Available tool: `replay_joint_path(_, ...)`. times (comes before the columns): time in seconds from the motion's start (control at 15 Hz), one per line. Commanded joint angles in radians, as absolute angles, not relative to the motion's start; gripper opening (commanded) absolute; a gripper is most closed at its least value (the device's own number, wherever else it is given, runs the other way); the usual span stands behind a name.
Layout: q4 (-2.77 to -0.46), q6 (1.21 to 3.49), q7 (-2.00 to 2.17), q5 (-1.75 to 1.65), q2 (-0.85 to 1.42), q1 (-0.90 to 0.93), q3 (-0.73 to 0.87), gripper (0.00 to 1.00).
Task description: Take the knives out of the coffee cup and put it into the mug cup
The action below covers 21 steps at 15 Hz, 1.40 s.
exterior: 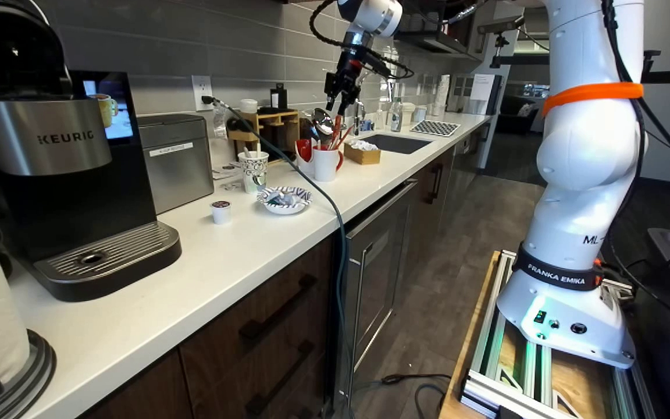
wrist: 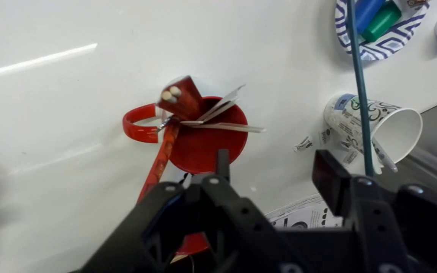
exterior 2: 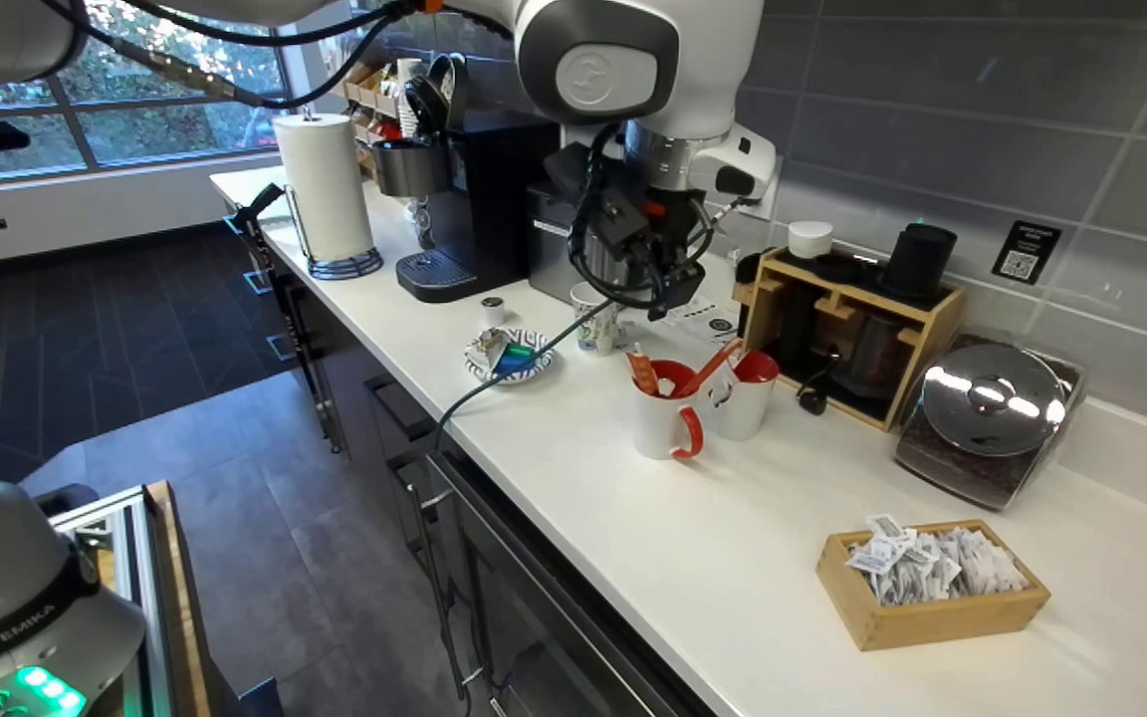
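Observation:
The patterned paper coffee cup [exterior: 255, 174] stands on the counter, also in an exterior view [exterior 2: 593, 334] and at the right of the wrist view [wrist: 349, 123]. White and grey utensil handles, seemingly the knives [wrist: 384, 155], stick out of it; their blades are hidden inside. The white mug with red inside [exterior 2: 661, 426] stands beside it, holding red packets and pale sticks; the wrist view looks into this mug [wrist: 212, 146]. A second red-lined mug [exterior 2: 745, 398] stands behind it. My gripper [wrist: 275, 172] is open and empty, above the counter between mug and cup, also in an exterior view [exterior: 337, 109].
A dark teal cable [exterior: 312, 180] hangs across in front of the paper cup. A patterned plate [exterior 2: 536, 368] with small items and a coffee pod [exterior 2: 493, 311] are near. The coffee maker [exterior: 67, 139], wooden organizer [exterior 2: 922, 324] and packet box [exterior 2: 942, 617] stand along the counter.

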State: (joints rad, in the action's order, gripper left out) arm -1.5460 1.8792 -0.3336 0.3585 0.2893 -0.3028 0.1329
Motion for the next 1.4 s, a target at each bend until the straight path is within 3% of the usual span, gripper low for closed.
replay_joint_path(0.0,-1.577,1.914,-0.339,0.376,0.252,-0.276,0.107,0.90)
replay_joint_path(0.07,-1.594,1.928,-0.350,0.375,0.234,-0.263,0.094,0.99)
replay_joint_path(0.13,-1.603,1.943,-0.359,0.372,0.223,-0.248,0.083,1.00)
replay_joint_path(0.8,-1.562,2.105,-0.203,0.252,0.331,-0.036,-0.033,1.00)
replay_joint_path(1.33,-1.514,2.099,-0.278,0.279,0.452,-0.059,-0.067,1.00)
